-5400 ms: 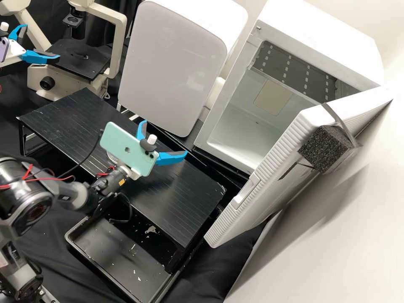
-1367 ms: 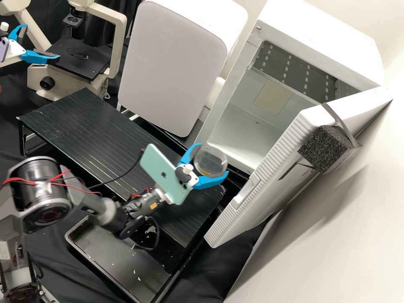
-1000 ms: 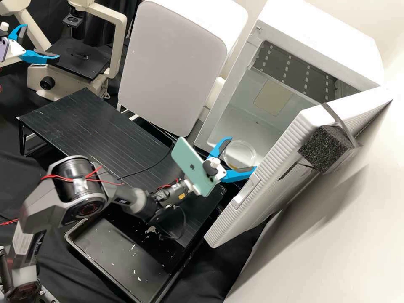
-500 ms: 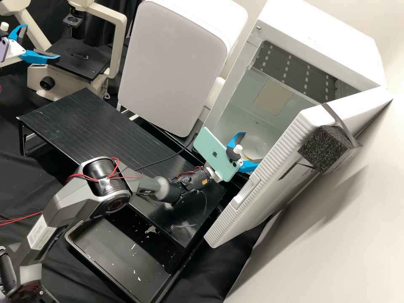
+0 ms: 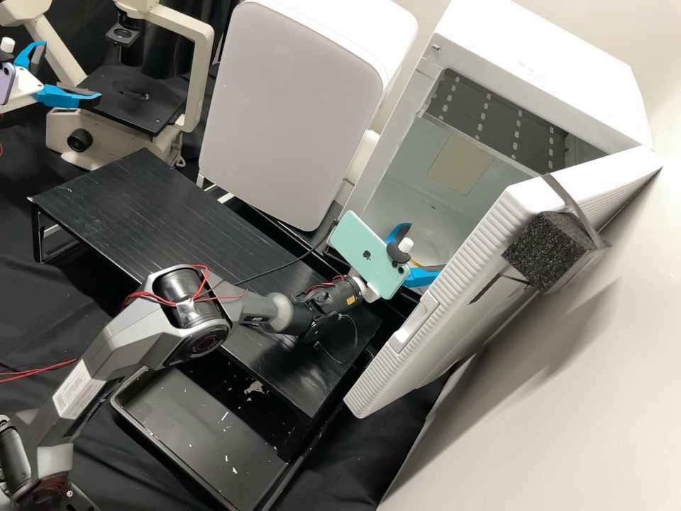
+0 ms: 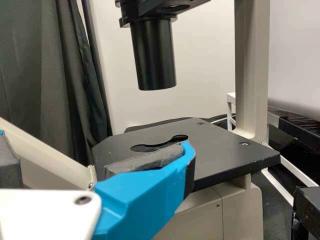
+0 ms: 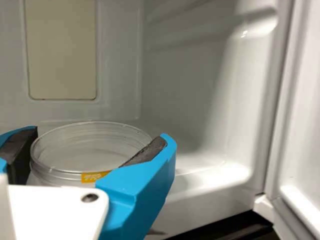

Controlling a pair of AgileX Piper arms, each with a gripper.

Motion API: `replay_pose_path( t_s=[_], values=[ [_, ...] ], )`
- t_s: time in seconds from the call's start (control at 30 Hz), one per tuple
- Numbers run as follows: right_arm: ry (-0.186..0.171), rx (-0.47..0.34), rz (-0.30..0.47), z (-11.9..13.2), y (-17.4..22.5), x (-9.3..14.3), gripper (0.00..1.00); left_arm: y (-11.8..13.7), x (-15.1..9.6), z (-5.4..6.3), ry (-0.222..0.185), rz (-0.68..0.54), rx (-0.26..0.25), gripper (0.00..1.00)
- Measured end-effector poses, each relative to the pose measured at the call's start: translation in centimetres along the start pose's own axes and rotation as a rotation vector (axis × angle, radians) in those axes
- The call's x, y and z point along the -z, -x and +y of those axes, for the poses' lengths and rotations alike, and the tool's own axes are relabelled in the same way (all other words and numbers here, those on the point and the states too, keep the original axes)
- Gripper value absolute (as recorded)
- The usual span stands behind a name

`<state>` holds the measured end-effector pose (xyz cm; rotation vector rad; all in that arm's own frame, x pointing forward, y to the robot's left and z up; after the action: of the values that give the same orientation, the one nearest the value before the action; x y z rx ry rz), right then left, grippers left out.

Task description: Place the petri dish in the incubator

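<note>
The dish (image 7: 91, 150) sits between the fingers of the right gripper (image 5: 424, 248), pinched at its sides. It is flat and round, so no long axis matters; what counts is its level, and from here its rim looks close to level, the orange label on its side.

I'm reading the clock off the high view, twelve at the top. The right gripper points at about two o'clock, into the mouth of the incubator (image 5: 539, 78). The door (image 5: 415, 341) is swung wide, its near stretch at about four from the gripper, close by one finger. The table (image 5: 142, 220) lies toward nine, on the arm's side of the mouth.

Far off at ten o'clock from the dish, the left gripper (image 5: 71, 72) hangs by the microscope (image 5: 202, 71), fingers spread, nothing between them. The right arm is plainly the nearer and has the job to itself.

I'd say the task is well along: the dish seems to be just within the mouth, over the floor. Whether its base touches that floor, I can't tell. The next move probably calls for a level lowering, then an even parting of the fingers. Too early a release could drop or tip it; a sideways drift toward four could knock the door.
</note>
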<state>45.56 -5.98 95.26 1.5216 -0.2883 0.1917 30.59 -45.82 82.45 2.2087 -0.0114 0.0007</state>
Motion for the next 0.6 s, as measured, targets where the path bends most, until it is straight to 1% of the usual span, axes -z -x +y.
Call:
replay_pose_path(
  t_s=[0.1,0.37,0.4,0.6],
  values=[
    [0.002,0.016,-0.003,-0.29,-0.02,0.07,0.0,0.0,0.0,0.0,0.0,0.0,0.0,1.0],
    [0.004,0.019,0.002,-0.48,-0.26,0.14,0.0,0.0,0.0,0.0,0.0,0.0,0.0,1.0],
    [0.004,0.018,0.003,-0.48,-0.29,0.14,1.0,0.0,0.0,0.0,0.0,0.0,0.0,1.0],
    [0.004,0.018,0.003,-0.56,-0.42,0.04,1.0,0.0,0.0,0.0,0.0,0.0,0.0,1.0]
  ],
)
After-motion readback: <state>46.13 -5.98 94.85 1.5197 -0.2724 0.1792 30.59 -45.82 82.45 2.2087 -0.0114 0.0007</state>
